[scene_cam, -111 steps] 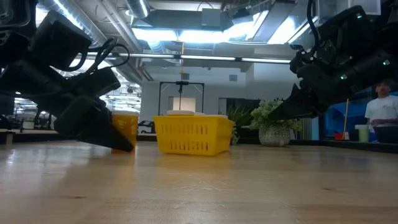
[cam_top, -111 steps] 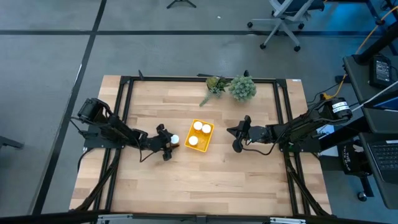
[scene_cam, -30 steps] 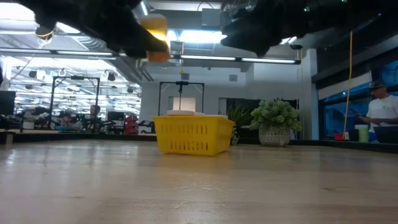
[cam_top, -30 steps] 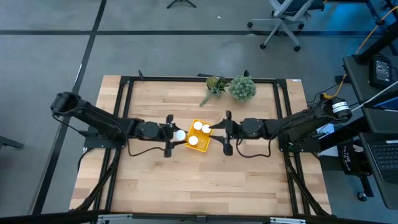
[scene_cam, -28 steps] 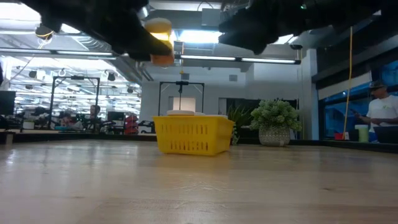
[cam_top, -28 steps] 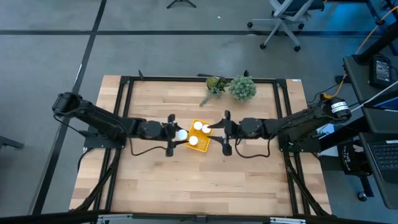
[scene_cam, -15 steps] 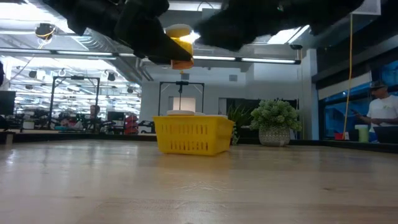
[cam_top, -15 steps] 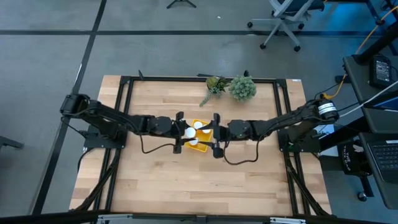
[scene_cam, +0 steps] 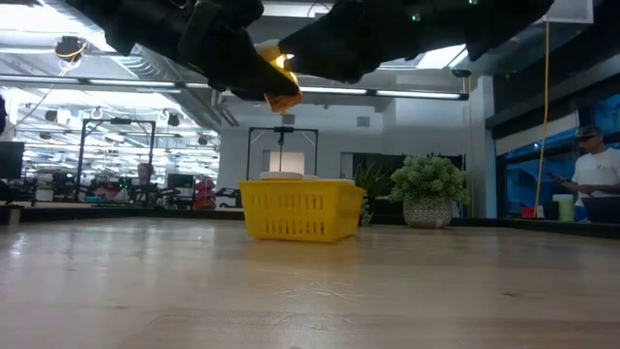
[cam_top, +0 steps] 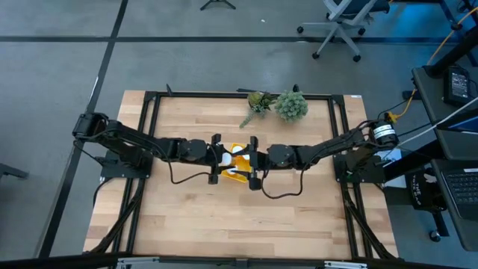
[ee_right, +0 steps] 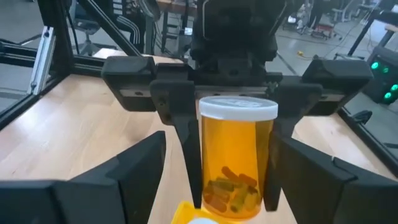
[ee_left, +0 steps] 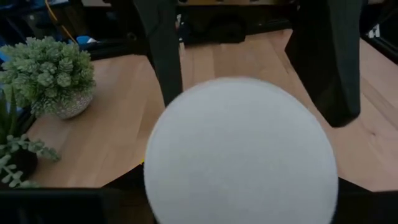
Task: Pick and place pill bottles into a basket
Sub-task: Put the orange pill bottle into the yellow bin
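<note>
An orange pill bottle (ee_right: 236, 158) with a white cap (ee_left: 239, 149) hangs above the yellow basket (cam_top: 239, 175), with my left gripper (cam_top: 218, 159) shut on it. My right gripper (cam_top: 254, 162) faces it from the table's right, open. Its fingers (ee_right: 127, 177) stand wide on either side of the bottle and of the left fingers, touching neither. The basket (scene_cam: 298, 213) stands on the table's middle, mostly hidden under both grippers in the high view. A white cap (ee_right: 200, 220) of another bottle shows inside it. My left gripper pinches the bottle's orange body by its two sides (ee_right: 209, 163) between its two fingers (ee_right: 186, 149). The fingers slant down from the table's left and lie along the bottle, whose cap is toward the gripper's palm. The bottle is lifted clear above the basket, roughly upright, cap up.
Two green plants (cam_top: 291, 105) (cam_top: 258, 102) stand near the table's far edge, behind the basket. A black frame (cam_top: 224, 95) runs around the tabletop. A person (scene_cam: 593, 174) shows in the room beyond, at the right of the low view.
My left gripper has carried the bottle toward the table's right, over the basket's left side, and then stopped. My right gripper has moved toward the table's left, over the basket, until its fingers stand around the held bottle.
</note>
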Robot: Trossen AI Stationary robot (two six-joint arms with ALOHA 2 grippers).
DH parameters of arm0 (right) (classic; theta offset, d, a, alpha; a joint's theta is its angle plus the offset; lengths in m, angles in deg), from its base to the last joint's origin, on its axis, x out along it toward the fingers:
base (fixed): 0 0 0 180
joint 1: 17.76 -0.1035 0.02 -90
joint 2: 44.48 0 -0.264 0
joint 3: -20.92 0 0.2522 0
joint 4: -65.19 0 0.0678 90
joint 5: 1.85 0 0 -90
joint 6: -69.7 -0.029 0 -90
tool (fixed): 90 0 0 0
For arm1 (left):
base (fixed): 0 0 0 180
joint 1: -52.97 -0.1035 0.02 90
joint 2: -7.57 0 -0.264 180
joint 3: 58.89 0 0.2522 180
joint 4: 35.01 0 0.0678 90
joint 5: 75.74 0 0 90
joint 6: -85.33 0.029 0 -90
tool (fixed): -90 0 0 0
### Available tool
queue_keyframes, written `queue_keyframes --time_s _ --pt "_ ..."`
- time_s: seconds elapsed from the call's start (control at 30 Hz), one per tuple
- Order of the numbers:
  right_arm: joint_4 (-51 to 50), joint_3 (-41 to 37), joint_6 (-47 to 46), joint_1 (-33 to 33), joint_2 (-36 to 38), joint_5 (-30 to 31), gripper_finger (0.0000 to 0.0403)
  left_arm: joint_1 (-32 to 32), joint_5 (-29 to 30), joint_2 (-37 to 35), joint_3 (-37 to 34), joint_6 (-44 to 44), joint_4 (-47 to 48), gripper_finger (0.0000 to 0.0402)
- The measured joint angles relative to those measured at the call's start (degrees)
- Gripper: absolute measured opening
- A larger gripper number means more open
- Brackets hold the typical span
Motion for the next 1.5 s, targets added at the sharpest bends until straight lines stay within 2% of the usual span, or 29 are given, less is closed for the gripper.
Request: queue_keyframes --time_s 0.7,1.07,1.3,1.5 --pt "-0.9 -0.1 -1.9 1.5 -0.2 1.2 0.0287 0.0 0.2 0.0 0.0 0.0 1.2 0.0189" --pt "0.6 -0.1 -2.2 1.5 -1.6 0.3 0.0287 0.0 -1.9 0.0 0.0 -0.4 1.2 0.0189" --pt "-0.5 2.6 -1.8 1.5 -2.9 0.2 0.0287 -0.7 -2.0 -0.1 0.0 -0.6 1.1 0.0189" --pt "-4.6 4.5 -1.7 1.6 -2.9 0.6 0.0287 -1.1 -2.4 0.0 3.2 -0.6 7.3 0.0189"
